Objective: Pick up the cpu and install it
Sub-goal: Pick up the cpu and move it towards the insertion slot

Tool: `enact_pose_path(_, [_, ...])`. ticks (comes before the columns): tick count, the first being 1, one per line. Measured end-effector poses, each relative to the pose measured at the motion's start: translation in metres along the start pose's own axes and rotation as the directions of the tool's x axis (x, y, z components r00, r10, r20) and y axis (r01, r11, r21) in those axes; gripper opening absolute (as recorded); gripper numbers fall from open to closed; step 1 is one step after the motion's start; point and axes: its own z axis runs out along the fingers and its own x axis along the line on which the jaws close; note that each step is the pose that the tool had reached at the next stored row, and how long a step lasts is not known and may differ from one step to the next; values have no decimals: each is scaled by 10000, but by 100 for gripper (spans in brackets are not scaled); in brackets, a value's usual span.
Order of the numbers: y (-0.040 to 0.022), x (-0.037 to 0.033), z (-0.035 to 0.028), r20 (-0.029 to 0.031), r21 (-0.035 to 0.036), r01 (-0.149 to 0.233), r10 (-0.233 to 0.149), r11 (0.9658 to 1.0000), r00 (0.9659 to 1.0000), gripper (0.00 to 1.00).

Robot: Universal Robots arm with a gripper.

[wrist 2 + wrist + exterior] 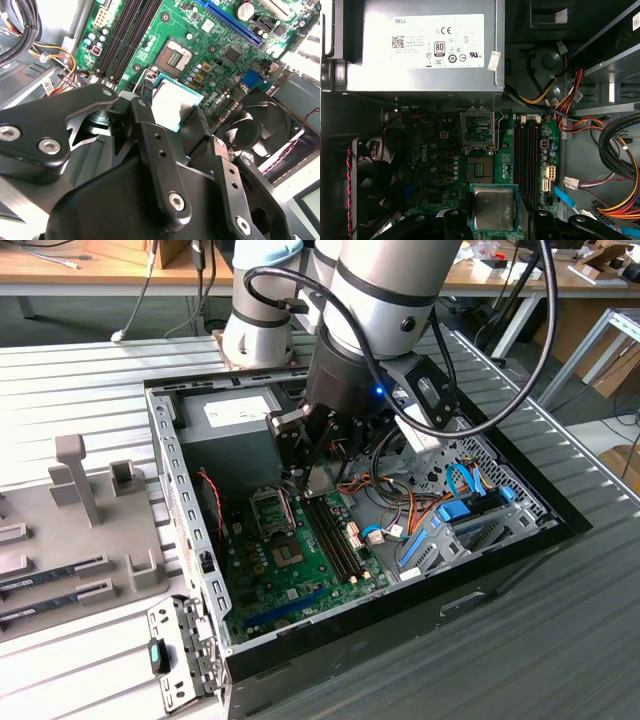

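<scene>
Your cpu [493,206] is clamped flat between the two black fingers [147,95] of the gripper [172,104]. Its silver top faces the wrist cameras and its green rim shows at the edges. The jaws are closed only as far as the chip's width.

The chip hangs above the green motherboard [506,147], near the open socket [479,170]. The socket's metal load frame [479,129] is tipped up toward the grey power supply [420,50]. Black memory slots [526,155] run on one side of the socket, and a black fan [375,180] sits on the other.

In the exterior view you see the arm [380,300] reaching down into the open computer case [165,460], which rests on the slatted desk [80,380].
</scene>
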Motion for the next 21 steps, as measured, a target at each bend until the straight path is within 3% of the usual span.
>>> enact_pose_path(21, [-10,-7,53,0,1,0,0,10000,10000,47])
